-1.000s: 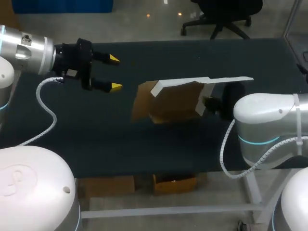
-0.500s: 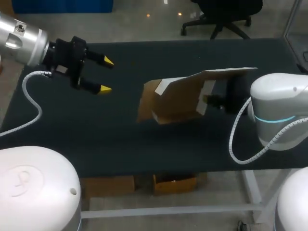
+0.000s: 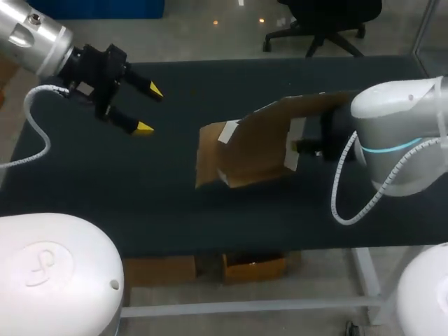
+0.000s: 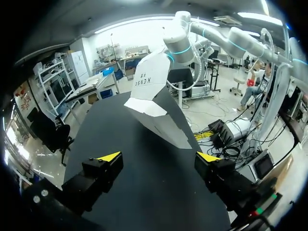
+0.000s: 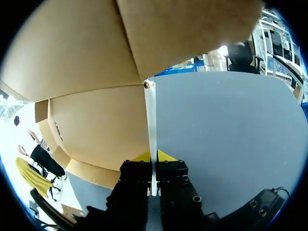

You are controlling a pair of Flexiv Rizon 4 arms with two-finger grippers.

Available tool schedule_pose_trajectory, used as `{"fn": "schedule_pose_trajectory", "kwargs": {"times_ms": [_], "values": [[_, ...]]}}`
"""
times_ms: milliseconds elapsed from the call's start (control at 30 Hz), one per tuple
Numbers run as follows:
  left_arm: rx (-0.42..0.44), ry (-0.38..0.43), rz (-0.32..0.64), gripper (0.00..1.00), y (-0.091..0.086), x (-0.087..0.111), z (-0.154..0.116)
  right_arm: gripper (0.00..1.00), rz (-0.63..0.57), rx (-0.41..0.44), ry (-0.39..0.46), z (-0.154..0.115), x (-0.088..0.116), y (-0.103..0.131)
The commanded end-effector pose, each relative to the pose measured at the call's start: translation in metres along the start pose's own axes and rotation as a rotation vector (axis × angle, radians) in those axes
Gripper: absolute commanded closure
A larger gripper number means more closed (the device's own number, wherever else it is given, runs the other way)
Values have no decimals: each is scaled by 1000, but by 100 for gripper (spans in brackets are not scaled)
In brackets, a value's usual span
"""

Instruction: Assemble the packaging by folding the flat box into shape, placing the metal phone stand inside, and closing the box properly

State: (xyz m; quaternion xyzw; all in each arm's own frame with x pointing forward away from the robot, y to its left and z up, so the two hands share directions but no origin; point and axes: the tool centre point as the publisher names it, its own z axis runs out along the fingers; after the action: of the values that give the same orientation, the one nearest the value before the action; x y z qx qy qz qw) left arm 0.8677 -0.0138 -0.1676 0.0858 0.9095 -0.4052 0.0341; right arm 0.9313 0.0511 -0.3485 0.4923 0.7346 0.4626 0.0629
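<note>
The flat cardboard box (image 3: 259, 143), brown inside and white outside, is held tilted above the middle of the dark table (image 3: 140, 189), its lower corner near the surface. My right gripper (image 5: 153, 156) is shut on a thin edge of the box (image 5: 96, 72), which fills the view ahead of it; in the head view a yellow fingertip shows against the box's white side flap. My left gripper (image 3: 148, 108) stands open over the table's far left, well apart from the box (image 4: 159, 96), which shows ahead of its fingers (image 4: 109, 157). No metal phone stand is in view.
Bare dark table (image 4: 144, 183) lies between my left gripper and the box. The table's front edge (image 3: 231, 250) runs below the box in the head view. My right arm (image 3: 399, 133) hangs over the table's right side.
My right arm has swung the box, tipping its top flap up and back. My left gripper has drawn back to the left, staying open.
</note>
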Motion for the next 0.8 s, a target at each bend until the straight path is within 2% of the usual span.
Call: {"fn": "schedule_pose_trajectory", "kwargs": {"times_ms": [33,233,300,333,500,800], "values": [[-1,34,0,0,0,-3,-1,100,1,375,-3,-1,1,4],[-1,34,0,0,0,-3,-1,100,1,375,-3,-1,1,4],[-79,21,2,0,-3,-9,1,100,1,375,-3,-1,1,4],[-83,24,-1,0,-2,-12,1,100,27,415,-7,-1,-3,4],[-141,-13,-13,0,4,-13,0,100,80,475,-3,-16,-9,8],[-242,-65,-24,0,12,-12,1,100,152,610,-54,-36,-12,10]]}}
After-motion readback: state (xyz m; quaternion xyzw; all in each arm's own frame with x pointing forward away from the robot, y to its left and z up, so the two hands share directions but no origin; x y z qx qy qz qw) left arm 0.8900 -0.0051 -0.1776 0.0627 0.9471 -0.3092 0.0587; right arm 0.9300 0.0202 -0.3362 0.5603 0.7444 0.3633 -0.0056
